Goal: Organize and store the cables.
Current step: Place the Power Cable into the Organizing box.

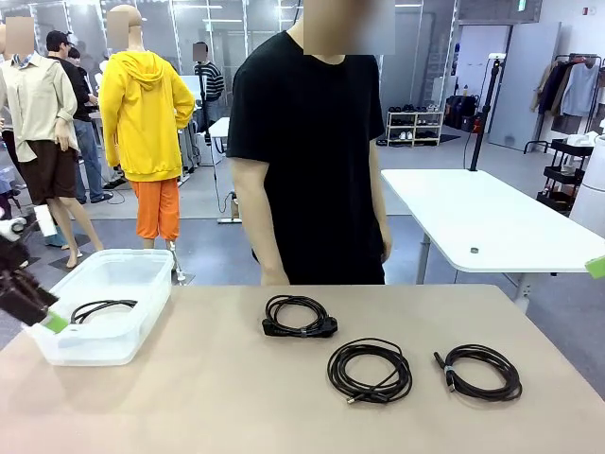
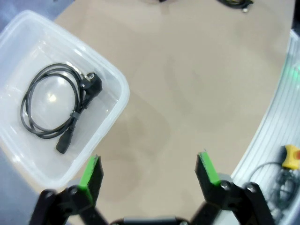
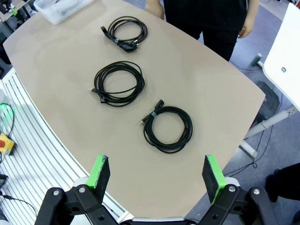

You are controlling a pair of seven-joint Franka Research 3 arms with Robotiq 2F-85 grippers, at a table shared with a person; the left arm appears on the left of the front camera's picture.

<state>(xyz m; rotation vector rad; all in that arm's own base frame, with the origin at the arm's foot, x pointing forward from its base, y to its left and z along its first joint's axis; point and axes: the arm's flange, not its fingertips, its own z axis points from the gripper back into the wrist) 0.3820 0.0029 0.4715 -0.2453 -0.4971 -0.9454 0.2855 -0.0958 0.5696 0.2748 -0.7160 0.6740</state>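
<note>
Three coiled black cables lie on the tan table: one with a plug [image 1: 300, 316] [image 3: 125, 32] near the middle, one [image 1: 370, 370] [image 3: 119, 83] in front of it, and one [image 1: 480, 371] [image 3: 168, 128] at the right. Another coiled cable [image 1: 100, 308] [image 2: 57, 106] rests inside the clear plastic bin [image 1: 71, 348] [image 2: 110, 117] at the table's left. My left gripper [image 2: 149, 173] is open and empty, hovering over the table just beside the bin; its green pad [image 1: 55, 323] shows at the bin's left side. My right gripper [image 3: 156, 173] is open and empty, high above the table's right edge.
A person in a black T-shirt [image 1: 314, 151] stands at the far side of the table, arms hanging down. A white table [image 1: 482, 218] stands behind at the right. The bin [image 3: 56, 9] sits at the table's far end in the right wrist view.
</note>
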